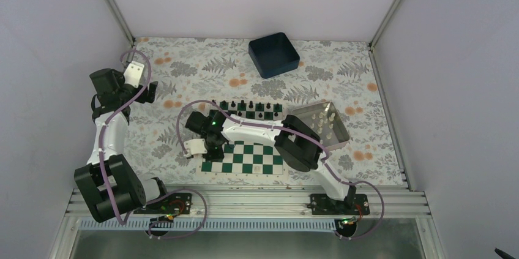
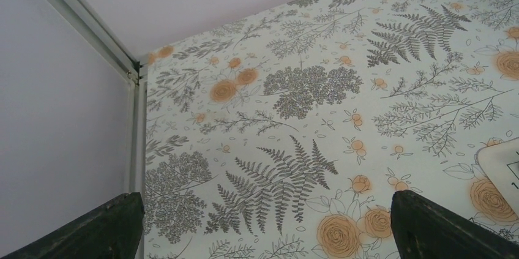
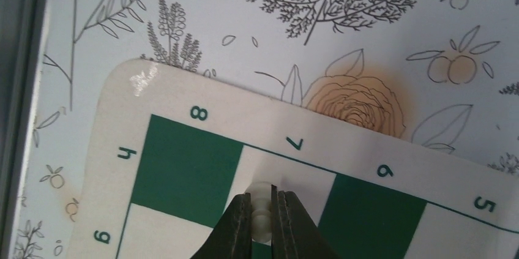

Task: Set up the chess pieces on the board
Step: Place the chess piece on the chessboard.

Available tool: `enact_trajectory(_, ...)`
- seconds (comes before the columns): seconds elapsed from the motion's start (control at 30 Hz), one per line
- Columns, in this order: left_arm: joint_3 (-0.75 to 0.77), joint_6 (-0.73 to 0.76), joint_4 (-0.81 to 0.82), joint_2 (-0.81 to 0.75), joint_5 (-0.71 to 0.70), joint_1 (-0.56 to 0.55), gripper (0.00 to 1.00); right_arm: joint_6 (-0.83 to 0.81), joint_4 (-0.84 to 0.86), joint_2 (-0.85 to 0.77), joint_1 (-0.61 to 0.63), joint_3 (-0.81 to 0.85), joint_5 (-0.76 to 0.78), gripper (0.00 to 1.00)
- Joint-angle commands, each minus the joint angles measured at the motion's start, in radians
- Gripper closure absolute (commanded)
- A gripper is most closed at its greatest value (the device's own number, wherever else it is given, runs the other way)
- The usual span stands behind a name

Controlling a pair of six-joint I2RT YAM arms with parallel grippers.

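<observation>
Left side: left gripper (image 2: pixel 264 202) hangs over bare floral tablecloth (image 2: pixel 306 87), well off the board's left edge. I read its fingers (image 2: pixel 98 228) as spread wide with nothing between them. A corner of the board just shows at the right edge of its wrist view.

Centre: the right arm reaches across the board (image 1: pixel 257 162) to its left edge. Right gripper (image 3: pixel 262 198) is pinched narrow on one cream piece (image 3: pixel 259 211), the rounded head showing just past the fingertips. In the wrist view the piece is over the pale edge square by the printed 7, next to the green corner square at the 8. I cannot tell whether its base touches the board.

Far row of the board: small black pieces (image 1: pixel 251 109) standing in a line.

Right: silver tray (image 1: pixel 344 132) sits at the board's far right corner, with the rest of the white chess pieces (image 1: pixel 324 121) standing inside.

Beyond the board, a dark blue bin (image 1: pixel 273 55).
</observation>
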Motion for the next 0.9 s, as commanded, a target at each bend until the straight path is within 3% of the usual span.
enact_trajectory(0.0,0.024,0.000,0.013,0.008,0.034,0.011,0.00,0.008,0.001,-0.039,0.002,-0.006,0.035,0.96)
enact_trajectory(0.37,0.011,0.006,0.021,0.017,0.043,0.020,0.00,0.005,-0.006,-0.021,-0.002,0.017,0.024,0.94)
enact_trajectory(0.7,0.009,0.006,0.030,0.040,0.054,0.027,0.00,0.019,-0.005,-0.071,-0.019,0.031,0.012,0.63)
enact_trajectory(0.87,0.016,0.005,0.023,0.043,0.058,0.027,0.00,0.020,-0.020,-0.152,-0.042,0.050,0.019,0.55)
